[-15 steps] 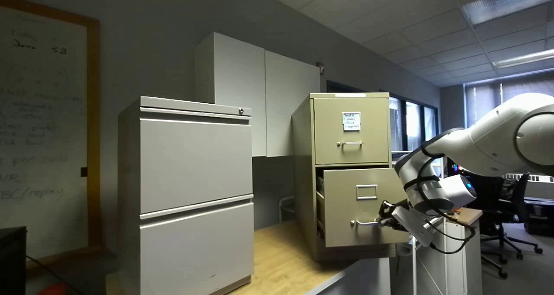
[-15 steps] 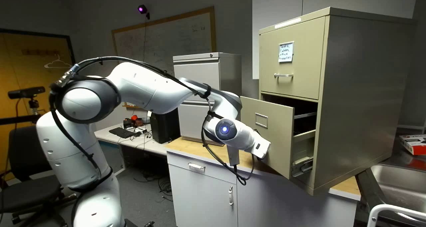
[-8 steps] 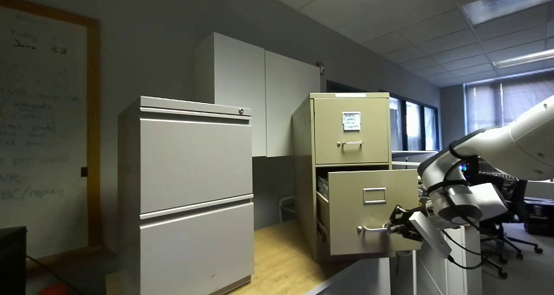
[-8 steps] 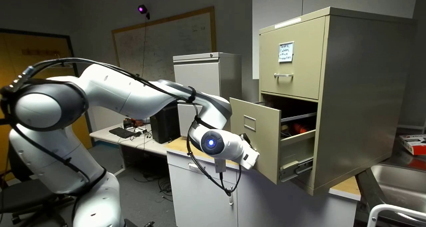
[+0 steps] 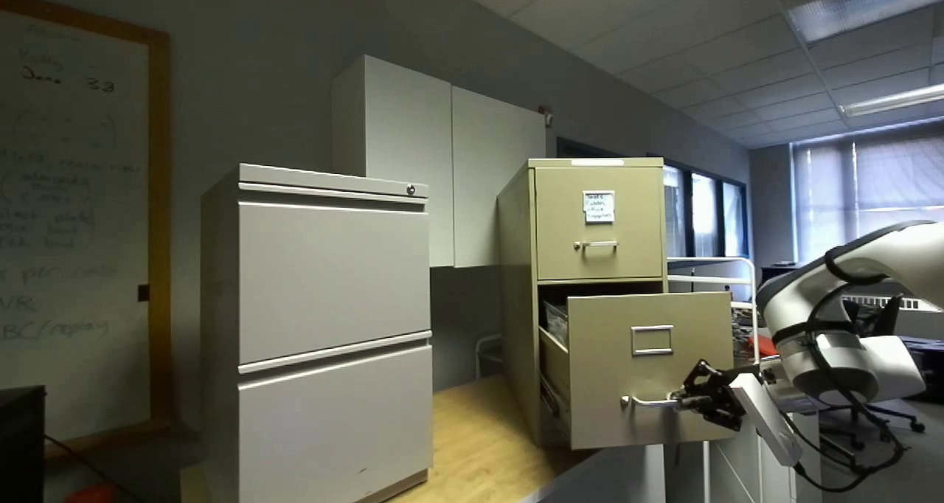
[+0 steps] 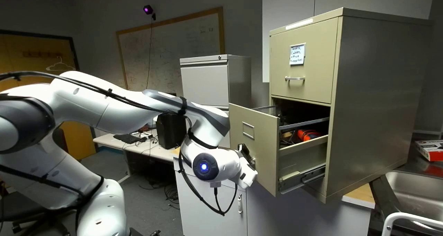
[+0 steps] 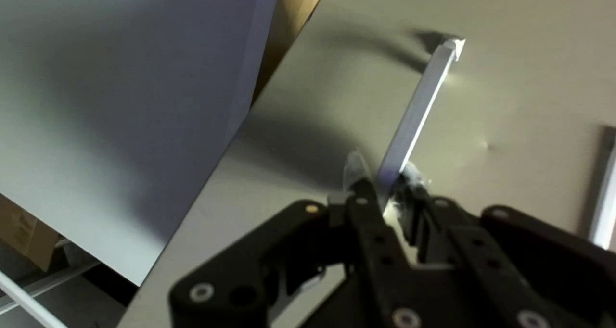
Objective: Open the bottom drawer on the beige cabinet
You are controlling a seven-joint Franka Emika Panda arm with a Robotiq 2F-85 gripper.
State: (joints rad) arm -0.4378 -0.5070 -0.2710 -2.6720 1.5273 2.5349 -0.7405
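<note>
At the far left of an exterior view, a whiteboard (image 5: 77,252) with a wooden frame (image 5: 159,230) hangs on the wall (image 5: 258,68), most of the writing on it too faint for me to read. To the right of it stands a pale grey cabinet (image 5: 317,267) with two big drawers (image 5: 335,422), both closed. Behind that, farther right, white cupboards (image 5: 498,171) hang on the same wall. A wooden surface (image 5: 479,444) runs between the grey cabinet and the beige cabinet (image 5: 518,311), and both stand on it. The beige cabinet's top drawer (image 5: 630,230) sits flush and bears a paper label (image 5: 599,206). Directly below is the bottom drawer (image 5: 645,374), standing well out from the cabinet; in an exterior view I see an orange thing (image 6: 308,135) inside that I cannot name. Low on the drawer's front is its metal handle (image 7: 418,111). My fingers (image 7: 370,222) are drawn close together at the handle's right end, one on each side of it, and have hold of it; they cover that end, so I cannot see where it meets the drawer. Farther right, my arm (image 5: 830,359) reaches in across the edge of the view, and above it a bright window (image 5: 870,200) shows in the background.
</note>
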